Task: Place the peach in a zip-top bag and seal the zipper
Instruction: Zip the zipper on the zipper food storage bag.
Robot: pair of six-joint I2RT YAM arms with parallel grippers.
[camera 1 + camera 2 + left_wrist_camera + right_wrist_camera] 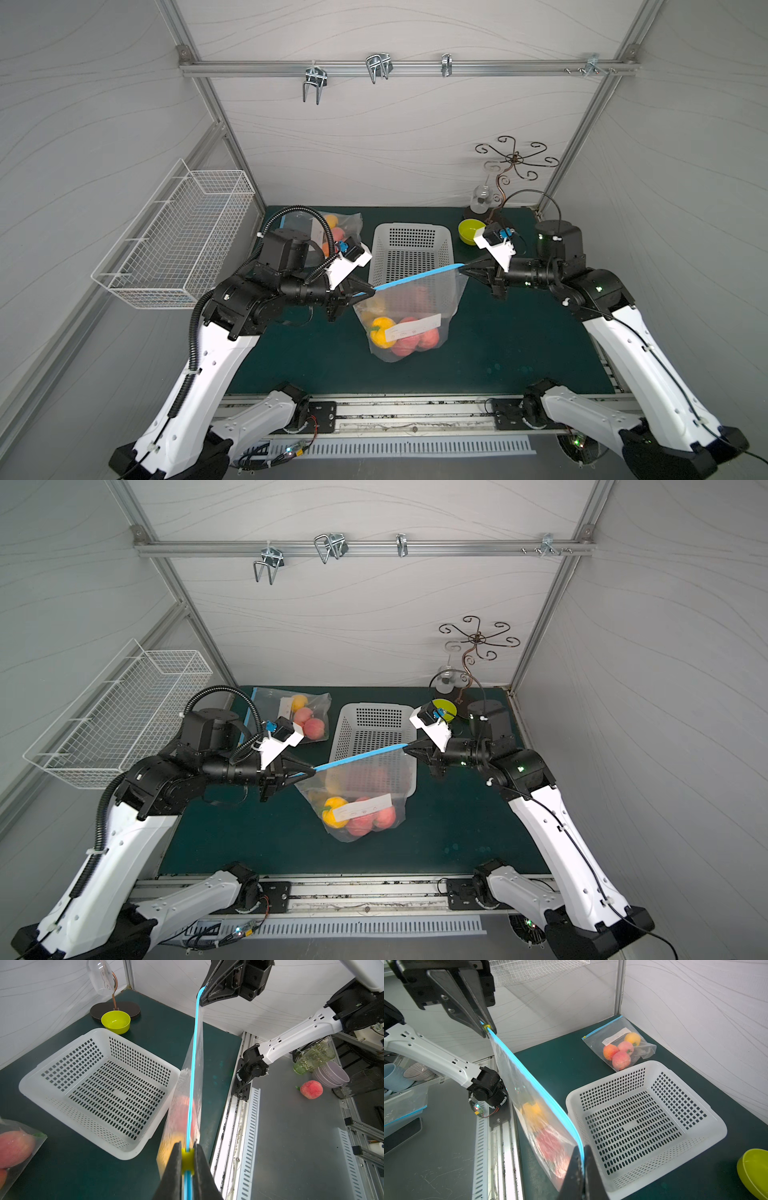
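We judge the zip-top bag [415, 303] to be soft, slick film made bottom-heavy by the peaches [405, 345] and a yellow fruit [381, 330] sagging in it, so the stiffer blue zipper strip [415, 279] looks the soundest hold. The left claw [371, 291] is clenched on the yellow slider [187, 1160] at one end and the right claw [461, 270] on the strip's other end, pulling it taut. The bag hangs over the dark green counter [519, 332] just in front of the white basket [411, 225], and a second filled bag [309, 717] lies well apart at the back.
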